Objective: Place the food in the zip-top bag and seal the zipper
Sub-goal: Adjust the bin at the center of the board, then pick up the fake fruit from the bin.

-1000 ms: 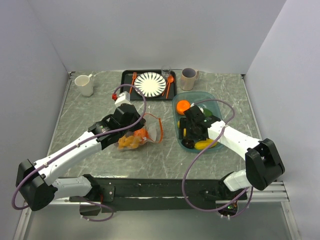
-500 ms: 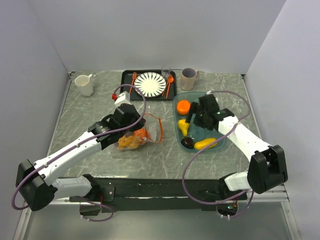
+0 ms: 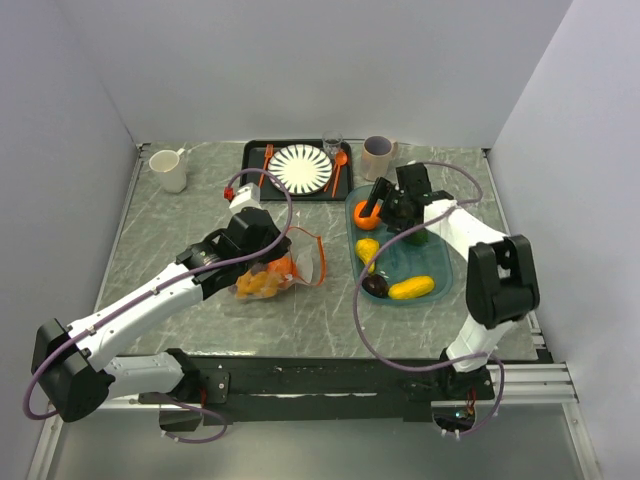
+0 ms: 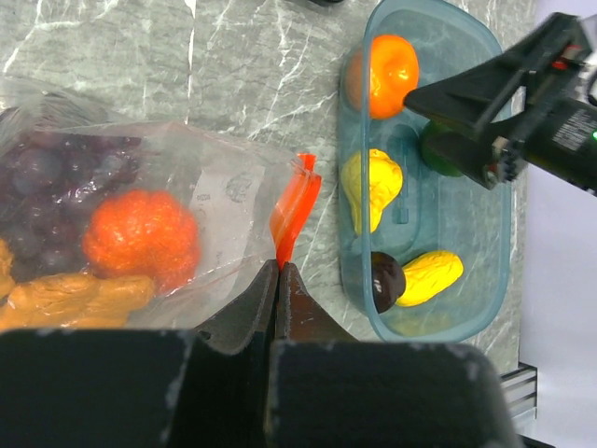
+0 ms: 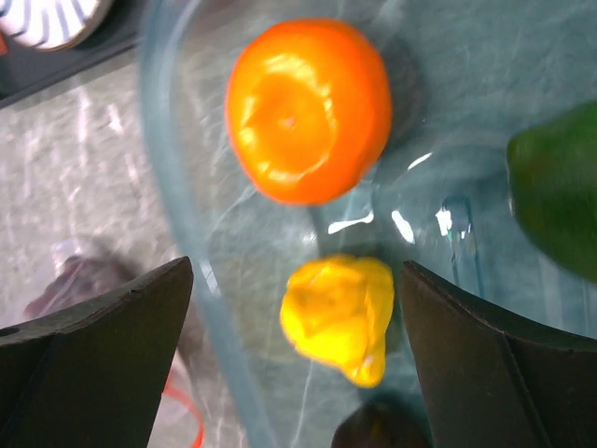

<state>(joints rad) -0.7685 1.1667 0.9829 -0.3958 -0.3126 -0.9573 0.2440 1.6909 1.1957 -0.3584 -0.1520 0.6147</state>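
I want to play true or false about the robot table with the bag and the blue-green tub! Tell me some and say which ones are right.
1. The right gripper is open over the teal tub. True.
2. The right gripper grips the round orange. False: the orange lies in the tub, ahead of the open fingers.
3. The left gripper is shut on the zip-top bag beside its zipper. True.
4. The bag is empty. False: an orange piece and purple pieces are inside.
5. A green piece lies in the tub. True.

Marbled table (image 3: 165, 245): zip-top bag (image 4: 233, 187), teal tub (image 3: 425, 262), tray (image 3: 252, 170) (black), white mug (image 3: 170, 170), beige mug (image 3: 377, 158)
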